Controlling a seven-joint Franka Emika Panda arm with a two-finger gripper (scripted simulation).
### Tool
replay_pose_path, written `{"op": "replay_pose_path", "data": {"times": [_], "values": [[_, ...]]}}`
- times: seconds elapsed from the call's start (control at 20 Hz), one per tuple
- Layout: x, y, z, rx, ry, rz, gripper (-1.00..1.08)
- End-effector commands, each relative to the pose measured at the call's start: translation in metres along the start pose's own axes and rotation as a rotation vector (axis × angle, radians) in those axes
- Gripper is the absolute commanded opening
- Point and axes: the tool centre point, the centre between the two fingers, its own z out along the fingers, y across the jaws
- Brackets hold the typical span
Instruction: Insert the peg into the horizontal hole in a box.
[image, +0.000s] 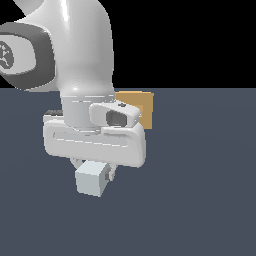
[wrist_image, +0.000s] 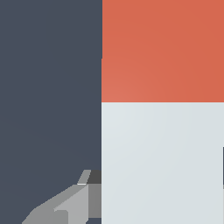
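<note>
My gripper (image: 94, 170) hangs below the white hand, shut on the peg (image: 92, 181). In the exterior view the peg is seen end-on, its light grey-white end facing the camera above the dark floor. The wrist view is filled by the peg's grey-white length (wrist_image: 162, 162) and its red-orange end (wrist_image: 162, 50), with one grey finger (wrist_image: 65, 206) against its side. The tan box (image: 144, 107) stands behind the hand, partly covered by the wrist. Its visible face shows part of the hole's outline, just beside the wrist.
The arm's large white links (image: 75, 45) fill the exterior view's upper left and block the box's left part. A flat dark grey-blue floor (image: 200, 190) stretches all around.
</note>
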Motion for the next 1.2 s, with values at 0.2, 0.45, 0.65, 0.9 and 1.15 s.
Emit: {"op": "replay_pose_path", "data": {"times": [0.2,0.45,0.65,0.9,1.15], "values": [[0.031,0.022,-0.011,-0.004,0.0,-0.074,-1.0],[0.068,0.044,-0.023,-0.004,-0.001,-0.162,-1.0],[0.106,0.062,-0.033,-0.004,-0.001,-0.245,-1.0],[0.153,0.08,-0.046,-0.004,-0.001,-0.346,-1.0],[0.191,0.09,-0.055,-0.004,0.0,-0.424,-1.0]]}}
